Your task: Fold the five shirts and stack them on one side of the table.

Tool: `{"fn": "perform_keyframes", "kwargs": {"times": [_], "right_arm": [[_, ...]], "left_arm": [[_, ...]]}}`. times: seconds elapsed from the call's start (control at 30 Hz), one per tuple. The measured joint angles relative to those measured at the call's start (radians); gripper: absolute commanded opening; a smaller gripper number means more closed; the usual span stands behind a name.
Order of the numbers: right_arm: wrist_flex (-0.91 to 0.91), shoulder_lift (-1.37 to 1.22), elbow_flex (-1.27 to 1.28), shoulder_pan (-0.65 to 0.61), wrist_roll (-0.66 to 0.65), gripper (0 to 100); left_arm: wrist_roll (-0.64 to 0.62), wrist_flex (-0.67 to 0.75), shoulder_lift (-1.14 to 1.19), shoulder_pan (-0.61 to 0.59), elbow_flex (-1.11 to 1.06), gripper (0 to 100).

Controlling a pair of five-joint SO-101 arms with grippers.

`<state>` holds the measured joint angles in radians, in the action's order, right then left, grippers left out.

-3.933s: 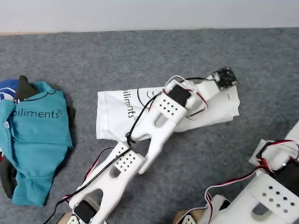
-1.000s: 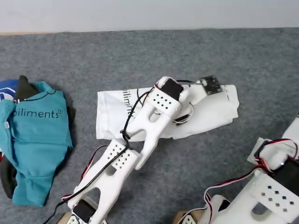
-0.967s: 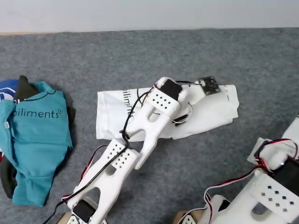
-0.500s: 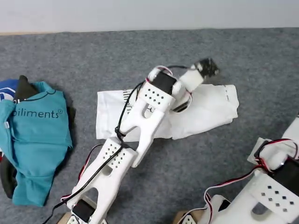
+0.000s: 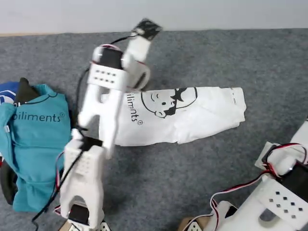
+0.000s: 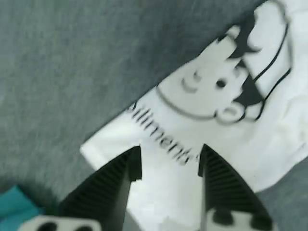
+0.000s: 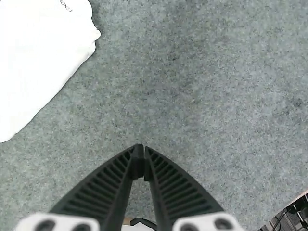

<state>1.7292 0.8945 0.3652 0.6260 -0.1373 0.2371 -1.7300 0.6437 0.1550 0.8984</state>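
In the high view, the white shirt (image 5: 192, 118) is lying across the middle of the grey tabletop (image 5: 226, 57), folded into a long band with a cartoon face and lettering facing up. At the left edge of the tabletop the teal shirt (image 5: 38, 139) is sitting on top of a dark garment (image 5: 6, 180), well apart from the white shirt. The left arm (image 5: 103, 96) is standing raised over the near-left end of the white shirt. The right arm (image 5: 279, 197) is resting low at the near-right corner, clear of the shirts.

In the left wrist view, the left gripper (image 6: 168, 161) is hanging above the printed end of the white shirt (image 6: 269, 120), its jaws standing wide apart and gripping nothing. The lettering is showing between them. A scrap of the teal shirt (image 6: 17, 204) is peeking in at one corner.

In the right wrist view, the right gripper (image 7: 139, 156) is pointing down at bare tabletop (image 7: 216, 86), its jaws pressed together and carrying nothing. One end of the white shirt (image 7: 33, 57) is lying near it, not touching it.
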Motion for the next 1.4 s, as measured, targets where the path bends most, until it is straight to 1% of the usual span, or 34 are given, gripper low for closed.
{"fn": "perform_keyframes", "kwargs": {"times": [0.13, 0.27, 0.4, 0.47, 0.67, 1.07, 1.2, 1.3, 1.4], "right_arm": [[0.000, 0.000, 0.000, 0.000, 0.000, 1.4], [0.000, 0.000, 0.000, 0.000, 0.000, 1.5], [0.000, 0.000, 0.000, 0.000, 0.000, 1.5], [0.000, 0.000, 0.005, 0.000, 0.000, 1.5], [0.000, 0.000, 0.052, 0.000, 0.000, 1.5], [0.000, 0.000, 0.052, 0.000, 0.000, 1.5], [0.000, 0.000, 0.052, 0.000, 0.000, 1.5], [0.000, 0.000, 0.052, 0.000, 0.000, 1.5], [-0.002, 0.000, 0.052, 0.000, 0.000, 1.5]], "left_arm": [[0.054, 0.000, -0.101, -0.098, -0.207, 20], [0.101, 0.000, -0.117, -0.184, -0.354, 20], [0.153, 0.000, -0.094, -0.232, -0.393, 25], [0.157, 0.000, -0.049, -0.258, -0.393, 27], [0.158, 0.000, 0.104, -0.321, -0.298, 28], [0.133, 0.003, 0.362, -0.302, -0.005, 28], [0.078, 0.002, 0.405, -0.285, 0.021, 28], [0.044, -0.002, 0.411, -0.278, 0.023, 21], [0.037, -0.008, 0.411, -0.264, 0.020, 11]]}}
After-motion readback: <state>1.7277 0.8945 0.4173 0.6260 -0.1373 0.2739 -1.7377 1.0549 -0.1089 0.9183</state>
